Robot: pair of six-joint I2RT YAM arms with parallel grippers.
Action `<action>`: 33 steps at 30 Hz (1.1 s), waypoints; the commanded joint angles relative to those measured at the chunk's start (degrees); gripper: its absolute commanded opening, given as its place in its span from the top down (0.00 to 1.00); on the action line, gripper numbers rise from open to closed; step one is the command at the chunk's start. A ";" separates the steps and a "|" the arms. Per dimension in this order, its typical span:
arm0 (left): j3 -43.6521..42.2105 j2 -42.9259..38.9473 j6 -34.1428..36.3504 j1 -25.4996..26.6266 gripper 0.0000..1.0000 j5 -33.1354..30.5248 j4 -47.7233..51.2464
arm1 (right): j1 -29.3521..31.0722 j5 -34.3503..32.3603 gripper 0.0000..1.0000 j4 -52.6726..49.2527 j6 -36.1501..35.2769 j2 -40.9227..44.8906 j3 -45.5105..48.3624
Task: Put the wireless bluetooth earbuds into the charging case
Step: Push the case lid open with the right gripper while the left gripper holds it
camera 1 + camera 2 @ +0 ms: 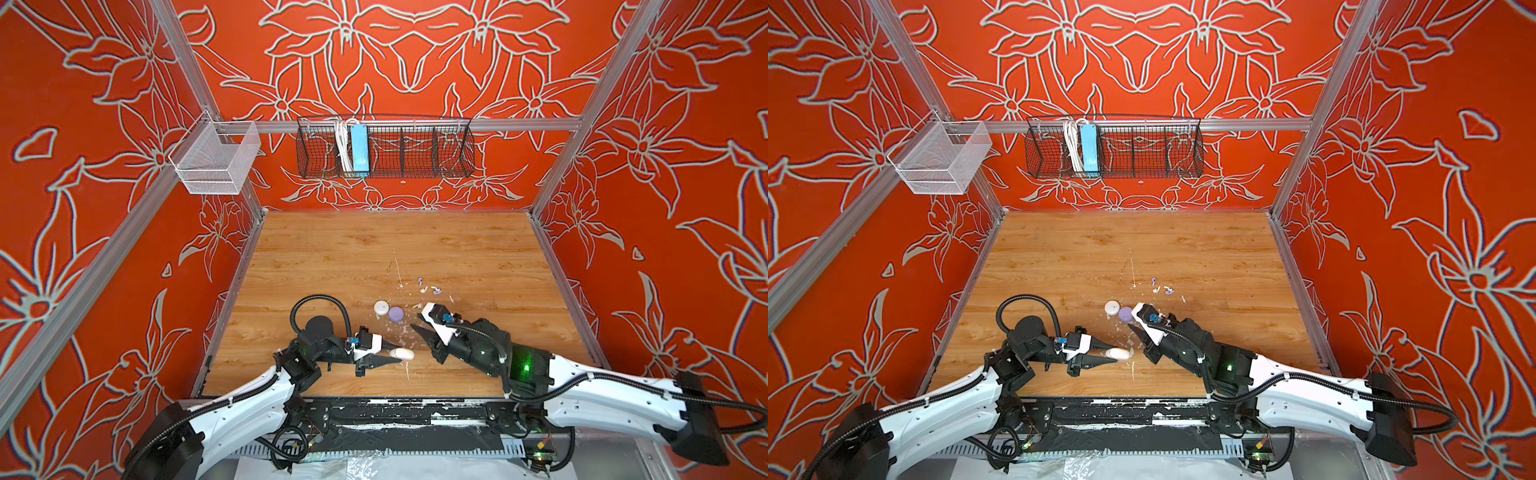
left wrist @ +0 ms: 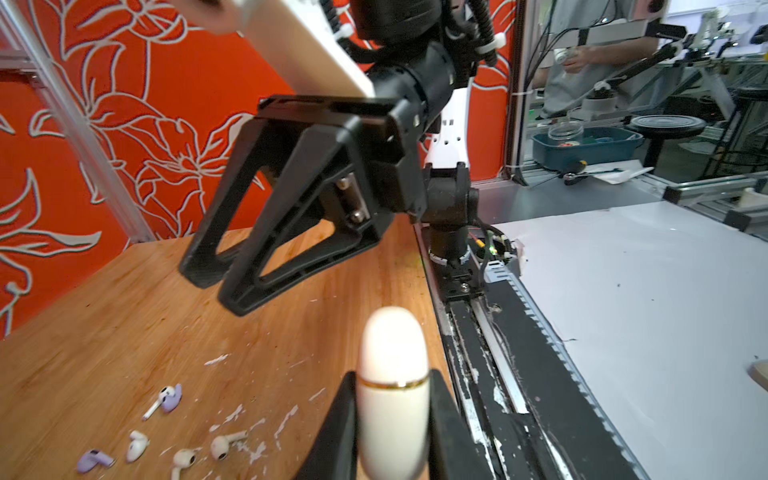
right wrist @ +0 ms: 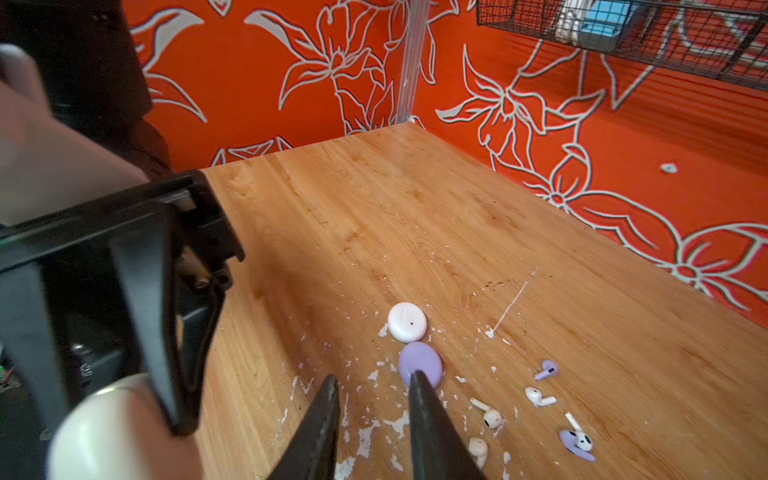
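My left gripper (image 1: 400, 354) (image 2: 392, 374) is shut on a closed cream charging case (image 1: 405, 354) (image 1: 1119, 353) (image 2: 392, 340) with a gold seam, held on edge just above the table's front part. My right gripper (image 1: 415, 328) (image 3: 374, 376) (image 2: 216, 291) hovers open and empty just right of the case. One of its fingertips overlaps a lavender puck case (image 3: 420, 361) (image 1: 395, 313) in the right wrist view. Several earbuds lie loose to the right: lavender ones (image 3: 546, 370) (image 2: 95, 459), white ones (image 3: 538, 397) (image 1: 424, 289) and cream ones (image 3: 490, 417) (image 2: 222, 444).
A white puck case (image 1: 381, 307) (image 3: 407, 322) sits touching the lavender one. White paint flecks (image 3: 365, 440) litter the wood. A black rail (image 1: 415, 409) runs along the front edge. A black wire basket (image 1: 453, 149) and a white mesh basket (image 1: 216, 158) hang on the walls.
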State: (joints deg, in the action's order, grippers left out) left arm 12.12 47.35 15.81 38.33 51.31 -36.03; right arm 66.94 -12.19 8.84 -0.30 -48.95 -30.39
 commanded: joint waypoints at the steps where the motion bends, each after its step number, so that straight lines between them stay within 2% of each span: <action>1: 0.01 -0.41 -0.35 0.17 1.00 -0.33 -4.03 | 0.02 4.15 0.60 -0.95 -2.95 1.05 -1.65; 4: -1.65 -0.72 -2.09 -0.39 1.00 -3.88 -6.86 | 0.02 8.21 0.49 -1.71 -4.54 4.82 0.04; 7: -1.72 -1.29 -1.77 -0.53 1.00 -4.97 -6.08 | 0.02 11.06 0.44 -0.50 -3.87 10.76 3.25; 10: -1.24 -1.21 -1.02 -0.53 1.00 -3.59 -5.15 | 0.00 15.80 0.39 0.09 -2.82 15.63 6.05; 14: -0.31 -1.10 -0.04 -0.45 1.00 0.03 -3.89 | 0.00 19.41 0.39 -1.24 -0.95 15.64 6.07; 20: 0.06 -2.00 0.53 -0.27 1.00 1.77 -2.85 | 0.03 24.57 0.43 0.60 0.31 8.81 3.33; 23: 0.09 -2.26 0.60 -0.18 1.00 1.70 -2.64 | 0.11 26.57 0.52 0.08 -0.31 4.07 0.89; 30: 0.54 -2.53 0.97 -0.10 1.00 1.33 -1.28 | 0.11 25.22 0.68 1.11 -0.17 1.08 0.41; 33: 0.53 -2.69 1.06 -0.09 1.00 1.60 -1.31 | 0.10 25.04 0.72 2.05 0.03 1.34 1.10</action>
State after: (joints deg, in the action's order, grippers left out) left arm 10.94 45.32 15.57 38.15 51.62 -37.34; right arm 67.00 12.60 8.25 -0.99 -47.94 -28.58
